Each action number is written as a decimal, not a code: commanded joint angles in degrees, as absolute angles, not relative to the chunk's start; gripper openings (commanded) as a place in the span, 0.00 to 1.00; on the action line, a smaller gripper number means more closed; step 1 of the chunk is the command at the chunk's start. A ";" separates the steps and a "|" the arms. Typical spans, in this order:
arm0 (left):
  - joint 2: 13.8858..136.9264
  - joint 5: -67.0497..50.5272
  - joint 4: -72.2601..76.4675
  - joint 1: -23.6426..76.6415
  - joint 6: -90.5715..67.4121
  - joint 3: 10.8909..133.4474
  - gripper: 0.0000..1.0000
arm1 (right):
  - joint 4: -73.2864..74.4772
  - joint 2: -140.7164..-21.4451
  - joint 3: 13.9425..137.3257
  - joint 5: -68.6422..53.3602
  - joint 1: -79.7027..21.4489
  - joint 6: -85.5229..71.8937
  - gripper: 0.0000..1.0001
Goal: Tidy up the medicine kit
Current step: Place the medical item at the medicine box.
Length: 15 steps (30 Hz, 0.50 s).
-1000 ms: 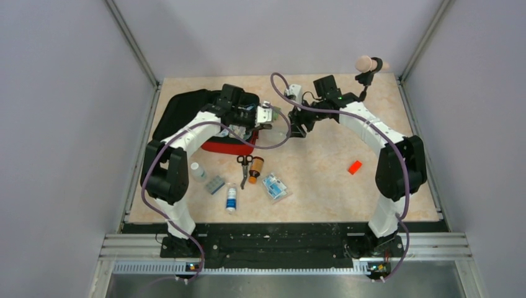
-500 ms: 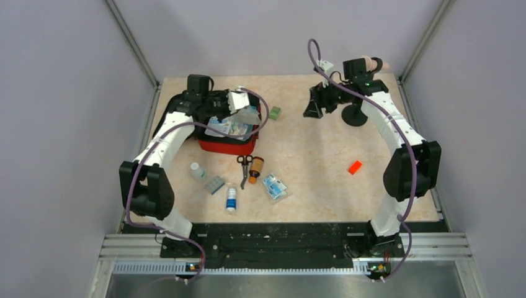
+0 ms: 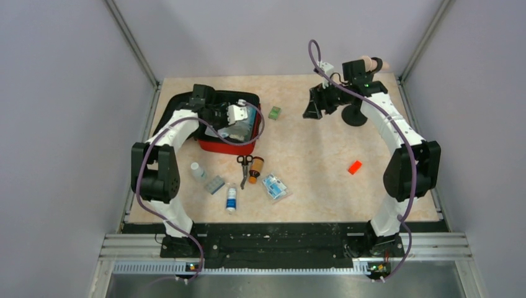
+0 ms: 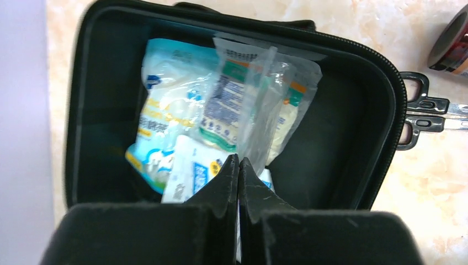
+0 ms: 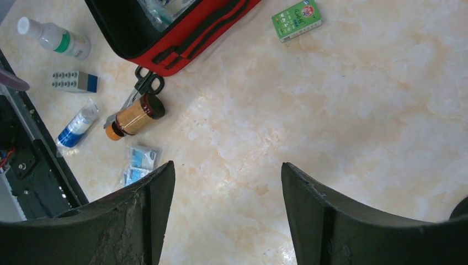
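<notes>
Two grippers: the nearer left gripper (image 4: 238, 161), closed tight, hangs directly over the unzipped red soft medicine kit (image 3: 226, 148); the right gripper (image 5: 226, 171), spread and empty, stands well apart rightward.

we see packets (image 4: 221, 105) lying in the medicine kit (image 3: 226, 147) at the rear left of the table (image 3: 322, 186); a small box (image 3: 274, 112) sits to its right, scissors (image 3: 244, 162) and a bottle (image 3: 255, 168) just in front, perhaps touching each other.
</notes>
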<state>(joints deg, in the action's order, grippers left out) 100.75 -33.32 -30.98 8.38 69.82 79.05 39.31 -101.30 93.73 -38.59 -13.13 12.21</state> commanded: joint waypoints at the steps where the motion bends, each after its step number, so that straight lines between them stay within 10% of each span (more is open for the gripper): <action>1: 102.54 -33.72 -31.87 8.88 73.91 78.34 0.00 | 37.94 -98.08 92.61 -38.43 -13.53 12.11 0.69; 15: 100.80 -35.74 -42.10 8.88 78.82 74.52 0.08 | 37.68 -97.25 89.89 -38.66 -13.56 12.57 0.69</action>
<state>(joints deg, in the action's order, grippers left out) 102.91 -34.24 -37.78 8.78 77.17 75.31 38.94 -100.42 89.86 -38.30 -13.13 12.36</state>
